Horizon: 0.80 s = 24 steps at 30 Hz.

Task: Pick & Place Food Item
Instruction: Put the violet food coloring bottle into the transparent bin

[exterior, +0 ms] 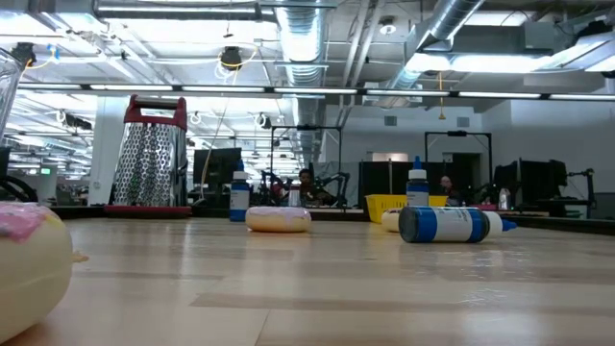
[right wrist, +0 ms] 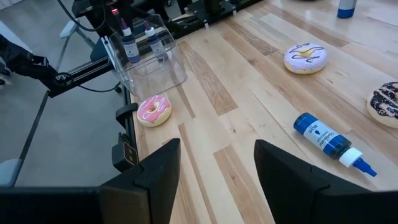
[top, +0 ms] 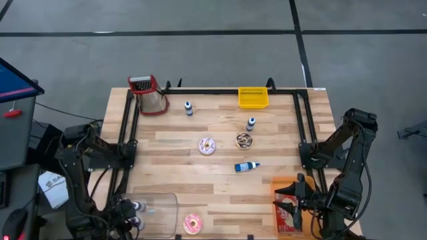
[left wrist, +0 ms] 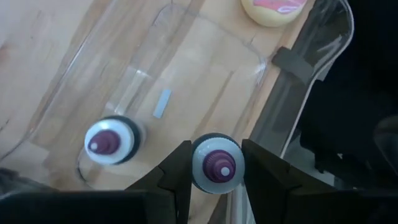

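left gripper [left wrist: 214,177] clamped on bottle [left wrist: 215,163] in clear bin [left wrist: 205,46], table's near-left corner; release upright beside other bottle [left wrist: 109,140], right gripper [right wrist: 217,168] apart

A metal grater [top: 148,93] with red trim is standing upright at the far left corner of the worktop [top: 220,200]. A yellow tray [top: 253,98] is sitting along that same far edge, well apart from it. An orange tray with a red packet [top: 285,207] in it is lying at the near right edge.
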Motion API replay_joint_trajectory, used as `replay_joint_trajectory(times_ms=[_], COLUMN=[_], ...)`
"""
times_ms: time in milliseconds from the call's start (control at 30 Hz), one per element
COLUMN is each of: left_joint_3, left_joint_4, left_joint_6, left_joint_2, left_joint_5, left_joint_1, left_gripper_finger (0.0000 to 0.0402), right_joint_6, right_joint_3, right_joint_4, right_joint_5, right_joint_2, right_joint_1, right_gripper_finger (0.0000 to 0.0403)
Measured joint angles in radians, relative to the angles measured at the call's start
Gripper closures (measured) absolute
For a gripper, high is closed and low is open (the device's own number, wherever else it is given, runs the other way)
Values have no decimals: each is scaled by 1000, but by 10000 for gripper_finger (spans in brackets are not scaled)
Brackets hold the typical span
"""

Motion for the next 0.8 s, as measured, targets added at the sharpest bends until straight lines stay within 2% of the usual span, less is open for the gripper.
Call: replay_joint_trajectory(times_ms=[133, 400, 600, 800], left_joint_3=[0, 0, 0, 0], left_joint_4=[-13, -17, -19, -23], left_joint_6=[-42, -71, -75, -75], left_joint_2=[3, 20, 19, 19], left_joint_5=[-32, -14, 64, 63], left_joint_1=[-18, -22, -18, -17], left_gripper_finger=[294, 294, 294, 294], right_joint_6=[0, 3, 3, 2], right_joint_3=[0, 0, 0, 0], right_joint_4=[0, 0, 0, 0], right_joint_5=[0, 0, 0, 1], right_joint_2=[0, 0, 0, 0], right_joint_1=[0, 0, 0, 0], right_gripper_finger=[205, 205, 205, 205])
